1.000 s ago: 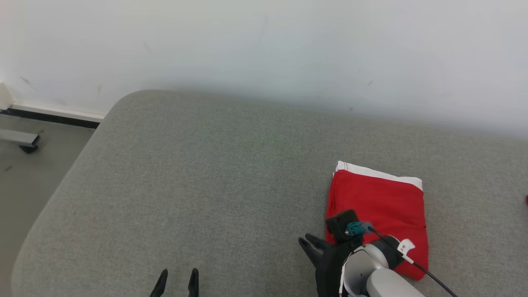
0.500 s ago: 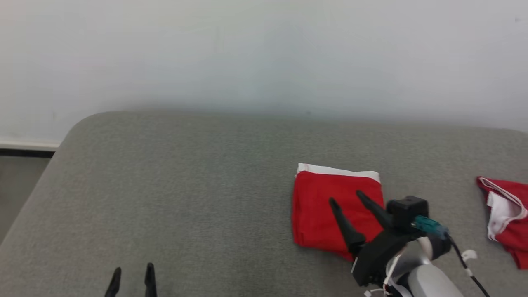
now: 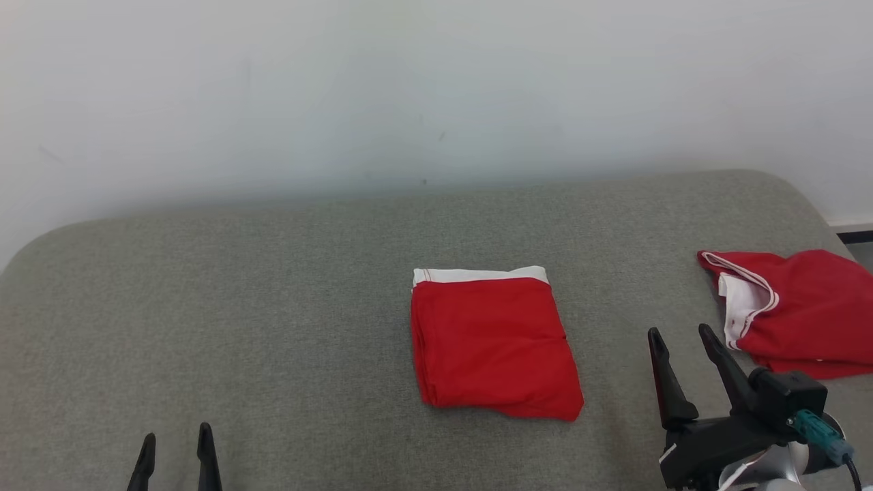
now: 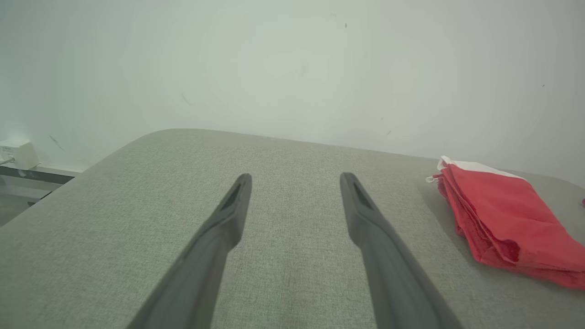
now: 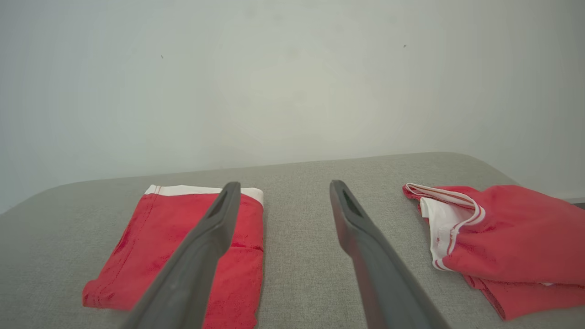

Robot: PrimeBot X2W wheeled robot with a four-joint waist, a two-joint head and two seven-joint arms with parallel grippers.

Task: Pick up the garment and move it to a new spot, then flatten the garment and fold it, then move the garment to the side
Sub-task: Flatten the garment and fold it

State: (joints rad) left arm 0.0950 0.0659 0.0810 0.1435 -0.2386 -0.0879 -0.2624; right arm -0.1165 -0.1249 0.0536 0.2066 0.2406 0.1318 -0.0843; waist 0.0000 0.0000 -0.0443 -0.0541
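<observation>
Garment check: the folded red garment (image 3: 492, 344) lies flat on the grey fabric-covered counter (image 3: 273, 307), pretty much dead centre in the head view, maybe a touch toward 5 o'clock. It's a neat rectangle with a white band along its 12 o'clock edge, and the stacked layers show along the 9 o'clock side. It sits on its own, apart from both sets of fingers.

So the right fingers (image 3: 668, 382) are down at 4 o'clock from the garment, pointing up toward 12, spread wide and empty, well clear of the cloth. In the right wrist view the right fingers (image 5: 365, 260) frame a bare strip of counter. The folded red garment (image 5: 137, 256) is off at 9 o'clock there, partly behind one finger, and a second red garment (image 5: 516, 237) is at 3 o'clock. That one is rumpled rather than folded, with white trim showing at its opening. In the head view the second red garment (image 3: 805, 314) sits out at 3 o'clock near the counter's rounded corner.

Meanwhile the left fingers (image 3: 206, 457) poke in at 7 o'clock along the bottom edge, well apart from both garments. The left wrist view shows the left fingers (image 4: 381, 256) spread too, empty, over bare counter, with the folded red garment (image 4: 502, 219) out at 3 o'clock. A pale wall (image 3: 436, 88) runs behind the counter at 12 o'clock.
</observation>
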